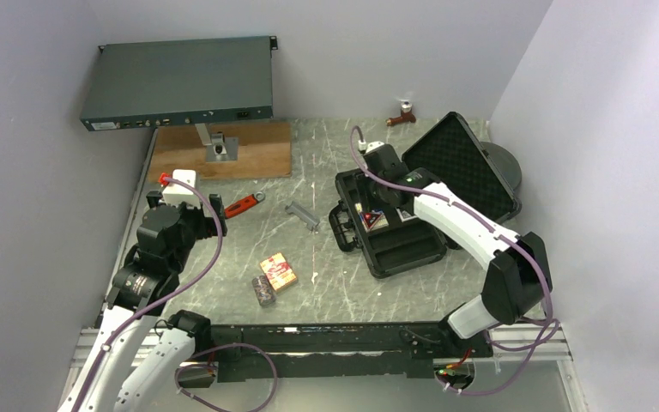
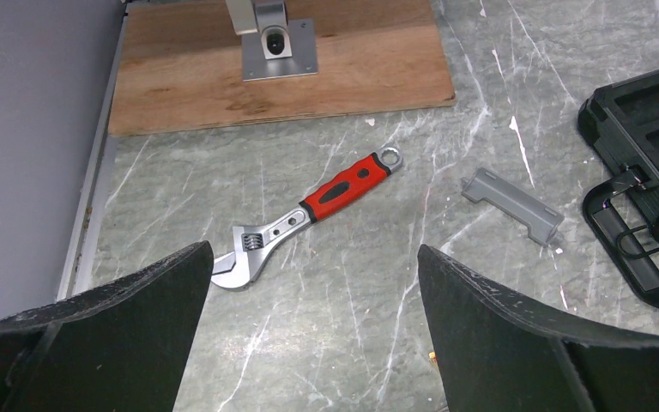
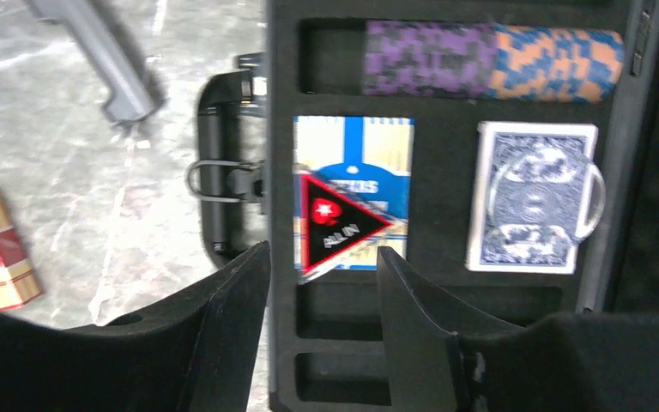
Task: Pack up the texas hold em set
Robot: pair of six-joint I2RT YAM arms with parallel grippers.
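Partly packed: chips, card boxes, triangle, disc in case; red card box, chip stack outstanding on counter; left claw wide, right claw half-open, both empty.

- Overhead: high at the near edge, looking down on the whole table.
- Left wrist: low, facing the wrench, case at the right edge.
- Right wrist: close above the same case.

Open case holds red triangle atop blue-yellow box.
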